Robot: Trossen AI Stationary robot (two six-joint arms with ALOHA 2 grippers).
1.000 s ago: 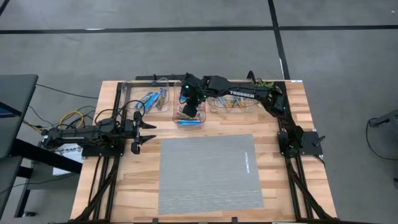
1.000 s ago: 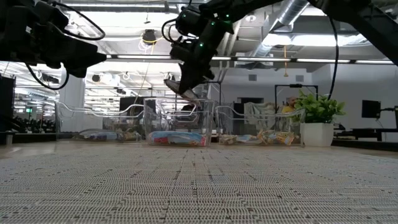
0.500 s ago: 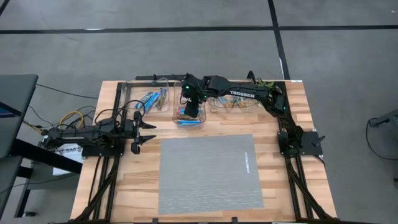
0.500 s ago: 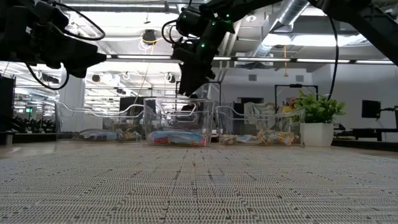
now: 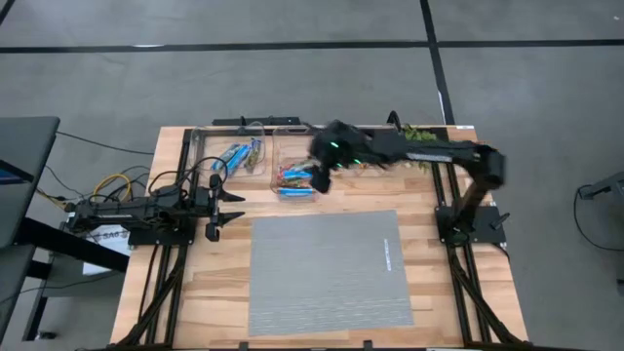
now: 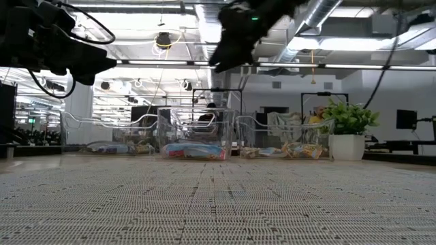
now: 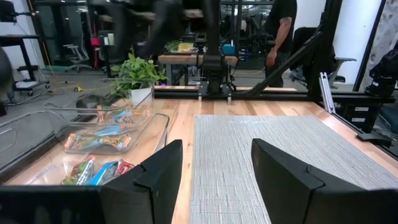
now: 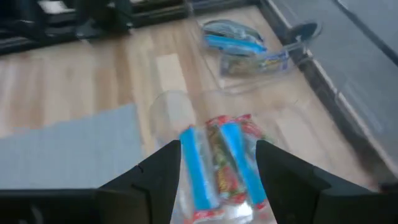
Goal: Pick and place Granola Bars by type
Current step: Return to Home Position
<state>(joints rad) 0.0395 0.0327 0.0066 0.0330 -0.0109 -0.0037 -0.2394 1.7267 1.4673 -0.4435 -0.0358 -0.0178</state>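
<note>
- Wooden table (image 5: 195,302) under everything, with a grey mat (image 5: 327,273) covering the middle of its near half.
- Right arm (image 5: 419,151) stretched from its base by the mat's far right corner, crossing above the table beyond the mat's far edge.
- Left arm (image 5: 136,213) lying folded off the mat's left side, near its far left corner.
- Three clear bins in a row just beyond the mat's far edge: left bin (image 6: 88,129), middle bin (image 6: 194,126), right bin (image 6: 272,129).
- Potted plant (image 6: 347,133) past the mat's far right corner, beside the right bin.
- Right gripper (image 8: 217,146) raised above the middle bin, beyond the mat's far edge, fingers spread with nothing between them.
- Left gripper (image 7: 216,144) off the mat's far left corner, fingers apart and empty.
- Blue-and-white granola bars (image 5: 237,156) lying in the left bin, beyond the mat's far left corner.
- Blue granola bars with red ends (image 8: 221,162) lying in the middle bin, straight under the right gripper.
- Multicoloured granola bars (image 6: 286,151) lying in the right bin, beyond the mat's far right part.
</note>
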